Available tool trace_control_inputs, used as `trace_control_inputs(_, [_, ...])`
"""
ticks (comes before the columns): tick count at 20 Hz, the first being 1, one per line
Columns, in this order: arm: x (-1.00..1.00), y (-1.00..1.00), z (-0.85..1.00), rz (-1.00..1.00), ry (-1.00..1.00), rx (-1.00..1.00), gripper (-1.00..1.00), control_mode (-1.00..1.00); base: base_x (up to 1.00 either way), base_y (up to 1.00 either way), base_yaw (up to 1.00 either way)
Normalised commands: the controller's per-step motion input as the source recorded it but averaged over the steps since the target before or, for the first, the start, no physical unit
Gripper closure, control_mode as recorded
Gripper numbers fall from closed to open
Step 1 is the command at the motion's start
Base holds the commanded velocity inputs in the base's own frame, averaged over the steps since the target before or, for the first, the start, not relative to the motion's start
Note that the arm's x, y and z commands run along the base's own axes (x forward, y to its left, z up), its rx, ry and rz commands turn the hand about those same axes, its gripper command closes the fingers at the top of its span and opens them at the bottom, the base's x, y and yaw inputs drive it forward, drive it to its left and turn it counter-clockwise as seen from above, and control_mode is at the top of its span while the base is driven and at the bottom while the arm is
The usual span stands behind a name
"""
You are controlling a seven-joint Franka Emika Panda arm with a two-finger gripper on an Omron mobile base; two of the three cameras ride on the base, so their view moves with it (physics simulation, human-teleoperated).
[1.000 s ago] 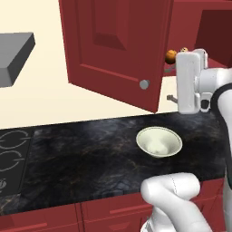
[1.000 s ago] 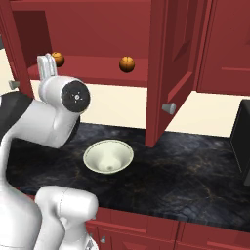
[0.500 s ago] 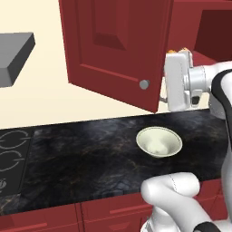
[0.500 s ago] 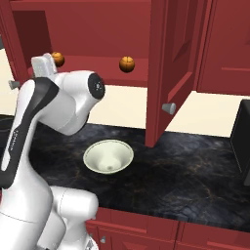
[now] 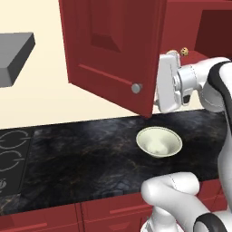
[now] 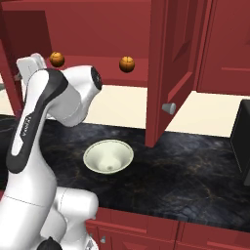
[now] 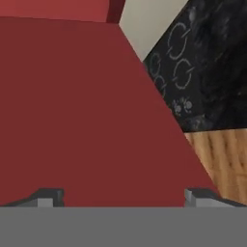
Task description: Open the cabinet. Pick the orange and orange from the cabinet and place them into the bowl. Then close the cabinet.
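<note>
Simulated kitchen, dark marbled counter (image 5: 81, 149) over red drawer fronts (image 6: 161, 234). Cabinet (image 6: 112, 29) on wall above, both doors swung open; left door (image 5: 113, 50) w/ round grey knob (image 5: 136, 88), right door (image 6: 171, 63) w/ knob (image 6: 169, 108).

Two oranges on cabinet shelf: one (image 6: 57, 59) toward left end, other (image 6: 127, 64) near middle, well apart. Tan speckled ball (image 5: 184, 51) also on shelf, seen past arm.

Bowl (image 5: 159, 141) cream-white, nothing in it, on counter below open cabinet, nearer front edge than back, btwn the two doors.

Gripper (image 7: 125, 195) raised at shelf height beside inner face of left door, fingers (image 7: 48, 197) spread wide, released, holding nothing; red door panel close in front. Stove burners (image 5: 11, 154) at counter's left end.
</note>
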Motion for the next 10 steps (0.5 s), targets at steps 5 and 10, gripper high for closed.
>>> trace_control_inputs(5, [-0.26, 0.45, -0.08, 0.27, 0.00, 0.00, -1.00, -1.00, 0.00, 0.00, 0.00])
trace_control_inputs(10, [-0.04, 0.56, -0.14, 0.18, 0.00, 0.00, -1.00, -1.00, 0.00, 0.00, 0.00])
